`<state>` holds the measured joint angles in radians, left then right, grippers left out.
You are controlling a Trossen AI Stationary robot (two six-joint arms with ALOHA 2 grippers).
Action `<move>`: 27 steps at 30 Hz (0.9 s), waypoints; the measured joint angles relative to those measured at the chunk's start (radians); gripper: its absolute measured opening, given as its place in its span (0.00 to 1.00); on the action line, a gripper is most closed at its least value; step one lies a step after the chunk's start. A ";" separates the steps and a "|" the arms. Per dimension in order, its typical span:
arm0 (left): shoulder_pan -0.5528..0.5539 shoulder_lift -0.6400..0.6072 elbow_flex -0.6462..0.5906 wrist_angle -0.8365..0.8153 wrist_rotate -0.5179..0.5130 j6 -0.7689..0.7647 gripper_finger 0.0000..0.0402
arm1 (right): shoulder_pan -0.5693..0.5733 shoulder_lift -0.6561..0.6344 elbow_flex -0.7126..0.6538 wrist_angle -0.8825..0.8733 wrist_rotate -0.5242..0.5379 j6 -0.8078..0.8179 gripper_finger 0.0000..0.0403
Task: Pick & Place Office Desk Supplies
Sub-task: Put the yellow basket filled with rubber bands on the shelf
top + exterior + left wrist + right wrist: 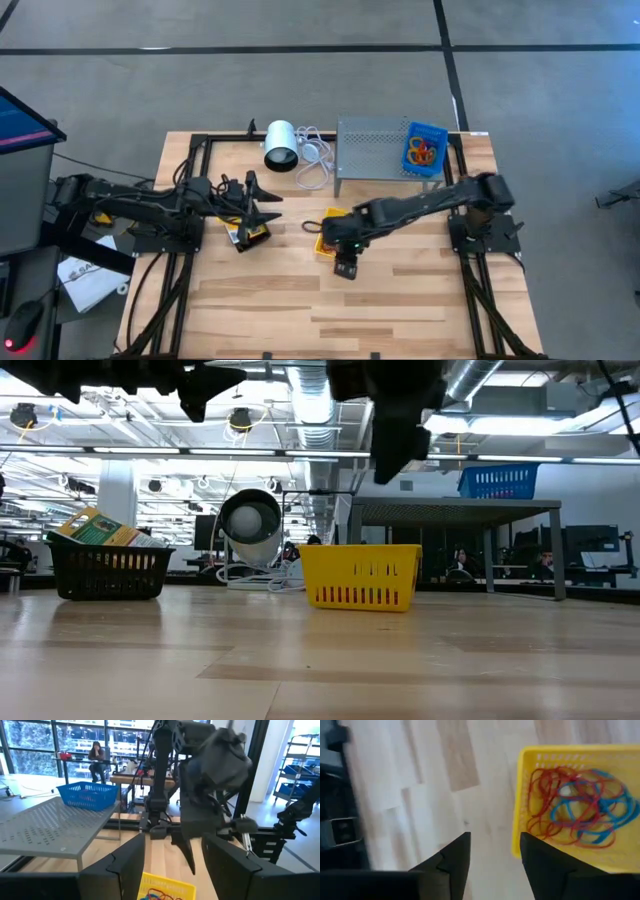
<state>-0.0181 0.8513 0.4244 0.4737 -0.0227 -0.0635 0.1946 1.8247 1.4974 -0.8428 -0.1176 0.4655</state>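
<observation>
A yellow bin with red and blue rubber bands stands mid-table. My right gripper hangs open above the table, tipped steeply down, right beside that bin's wall, with nothing between its fingers. My left gripper is held level and open on the left, empty, pointing toward the yellow bin. Just near of it stands a black bin holding yellow-and-green packets. A blue bin with rubber bands rests on the grey stand.
A grey perforated stand stands at the far edge, and a white cylinder with a coiled white cable lies to its left. Black frame rails run along both table sides. Bare wood lies toward the near edge.
</observation>
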 joint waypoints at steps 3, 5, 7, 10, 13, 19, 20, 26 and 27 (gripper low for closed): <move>0.000 0.000 0.000 -0.002 0.000 0.000 0.48 | 0.009 0.078 0.082 -0.077 0.044 -0.031 0.39; 0.000 0.000 0.000 -0.002 0.000 0.000 0.48 | 0.015 0.128 0.126 -0.131 0.070 -0.052 0.38; 0.000 0.000 0.000 -0.003 0.000 0.000 0.48 | 0.022 0.161 0.153 -0.156 0.086 -0.058 0.37; 0.000 0.000 0.000 -0.010 0.000 0.000 0.48 | 0.029 0.194 0.168 -0.165 0.100 -0.062 0.38; 0.000 0.000 0.000 -0.015 0.001 0.000 0.48 | 0.029 0.194 0.165 -0.148 0.130 -0.060 0.38; 0.000 0.000 0.000 -0.032 0.001 -0.001 0.48 | 0.027 0.192 0.164 -0.105 0.195 -0.058 0.39; 0.000 0.000 0.000 -0.031 0.001 -0.001 0.48 | 0.027 0.192 0.164 -0.105 0.195 -0.058 0.40; 0.000 -0.051 0.000 -0.054 0.001 -0.001 0.48 | 0.025 0.192 0.163 -0.077 0.196 -0.058 0.44; 0.000 -0.066 0.000 -0.062 0.001 -0.001 0.48 | 0.025 0.192 0.163 -0.077 0.196 -0.057 0.45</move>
<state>-0.0181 0.7852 0.4244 0.4114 -0.0219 -0.0643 0.2193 2.0171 1.6608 -0.9194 0.0789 0.4082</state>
